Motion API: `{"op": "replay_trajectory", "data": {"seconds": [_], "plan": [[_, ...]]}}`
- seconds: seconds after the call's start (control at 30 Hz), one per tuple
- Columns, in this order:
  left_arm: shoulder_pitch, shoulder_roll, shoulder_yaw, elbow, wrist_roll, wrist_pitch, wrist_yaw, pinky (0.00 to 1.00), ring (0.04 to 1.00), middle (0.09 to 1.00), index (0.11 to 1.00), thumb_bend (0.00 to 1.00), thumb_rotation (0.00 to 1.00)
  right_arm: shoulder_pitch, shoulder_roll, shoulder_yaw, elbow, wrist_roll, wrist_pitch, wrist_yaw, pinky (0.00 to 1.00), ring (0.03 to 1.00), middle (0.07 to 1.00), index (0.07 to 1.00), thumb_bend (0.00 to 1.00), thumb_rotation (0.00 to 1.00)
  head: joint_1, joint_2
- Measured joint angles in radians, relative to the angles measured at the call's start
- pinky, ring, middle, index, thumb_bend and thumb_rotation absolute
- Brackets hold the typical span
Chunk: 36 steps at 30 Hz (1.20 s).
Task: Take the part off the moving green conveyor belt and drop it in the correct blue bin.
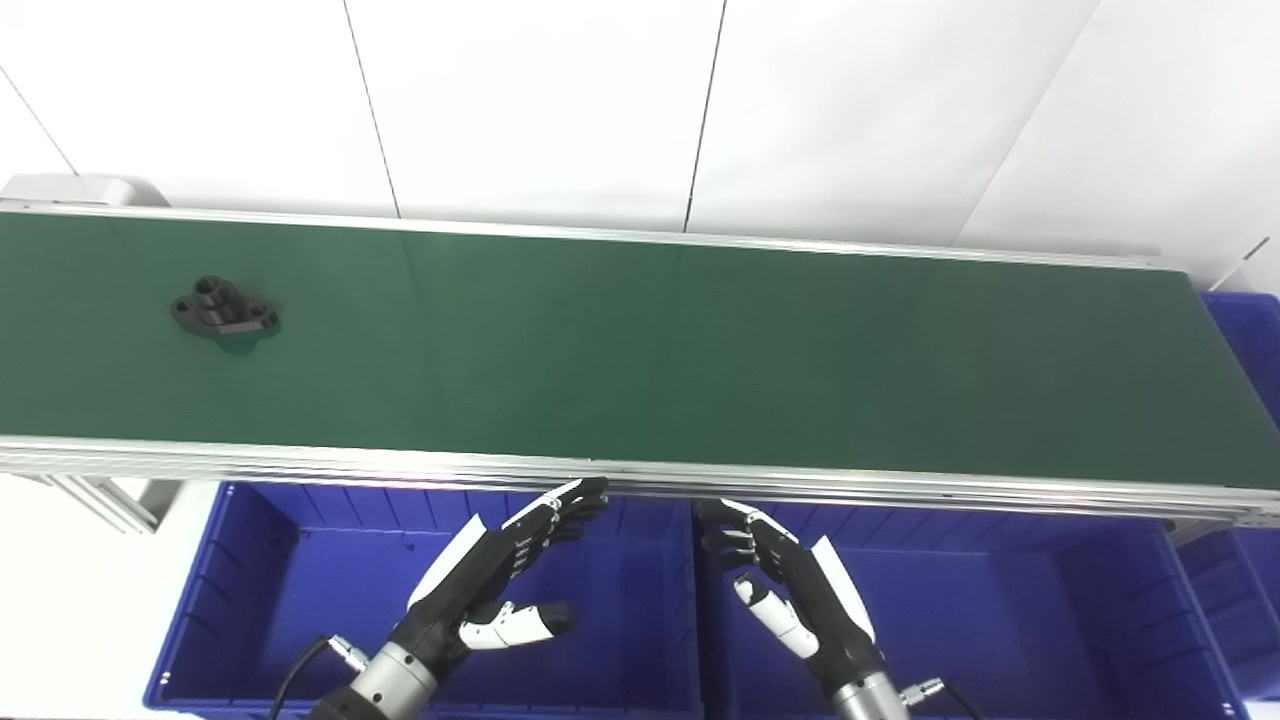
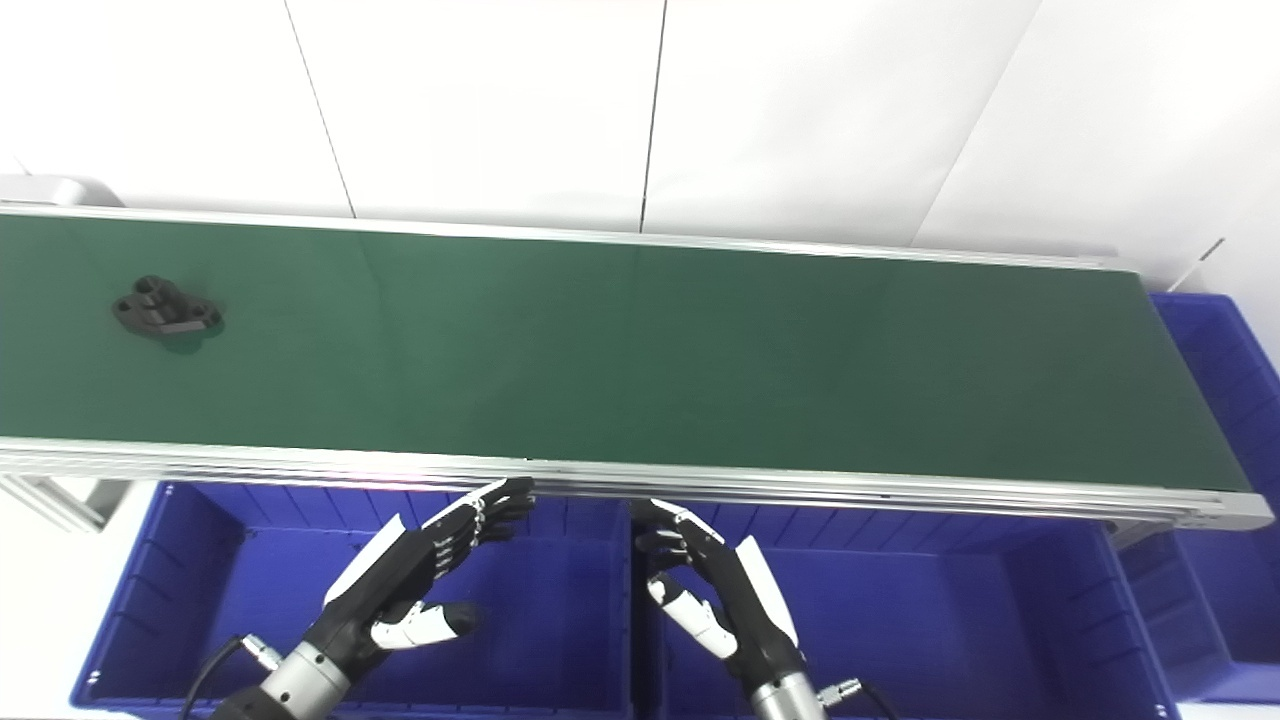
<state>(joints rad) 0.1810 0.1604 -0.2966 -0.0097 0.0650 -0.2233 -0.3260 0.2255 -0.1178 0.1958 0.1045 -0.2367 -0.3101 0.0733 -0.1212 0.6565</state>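
Note:
A black flanged part (image 1: pixel 224 311) lies on the green conveyor belt (image 1: pixel 640 350) near its left end. Both hands hover below the belt's near rail, over the blue bins. My left hand (image 1: pixel 505 573) is open, fingers stretched toward the rail, above the left blue bin (image 1: pixel 240 600). My right hand (image 1: pixel 775 580) is open too, above the divide beside the right blue bin (image 1: pixel 1000 620). Neither hand holds anything, and both are far to the right of the part.
A third blue bin (image 1: pixel 1250 330) stands past the belt's right end. The belt's aluminium rail (image 1: pixel 640 478) runs just above the fingertips. A white panelled wall rises behind the belt. A grey motor housing (image 1: pixel 75 188) sits at the far left.

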Motion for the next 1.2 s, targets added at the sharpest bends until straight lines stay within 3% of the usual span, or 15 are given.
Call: {"op": "replay_trajectory", "data": {"seconds": [0.13,0.3,0.47,0.7,1.2], "plan": [[0.000,0.000,0.000,0.002,0.000,-0.003,0.000,0.88,0.900,0.891,0.901,0.84,0.73,0.000,-0.001,0.000,0.001,0.000,0.000,0.000,0.67,0.741,0.819,0.809,0.85,1.00,0.005,-0.006],[0.000,-0.002,-0.001,0.028,0.005,-0.021,0.001,0.88,0.892,0.884,0.890,0.85,0.73,-0.001,-0.001,0.000,0.023,0.004,-0.004,-0.001,0.67,0.737,0.809,0.801,0.85,0.99,0.035,-0.077],[0.001,-0.007,-0.006,0.068,0.013,-0.044,0.007,0.84,0.888,0.886,0.878,0.86,0.72,-0.002,-0.006,-0.001,0.078,0.005,-0.044,-0.006,0.66,0.728,0.813,0.797,0.85,0.99,0.060,-0.123],[-0.002,-0.023,-0.010,0.107,0.029,-0.084,0.009,0.82,0.882,0.878,0.872,0.86,0.70,-0.022,-0.011,-0.004,0.133,0.021,-0.100,-0.008,0.64,0.718,0.813,0.792,0.84,0.98,0.071,-0.138],[-0.013,-0.032,-0.007,0.139,0.041,-0.099,0.009,0.82,0.871,0.872,0.867,0.86,0.67,-0.038,-0.022,0.006,0.167,0.040,-0.131,-0.015,0.63,0.714,0.811,0.788,0.84,0.95,0.078,-0.170]]}}
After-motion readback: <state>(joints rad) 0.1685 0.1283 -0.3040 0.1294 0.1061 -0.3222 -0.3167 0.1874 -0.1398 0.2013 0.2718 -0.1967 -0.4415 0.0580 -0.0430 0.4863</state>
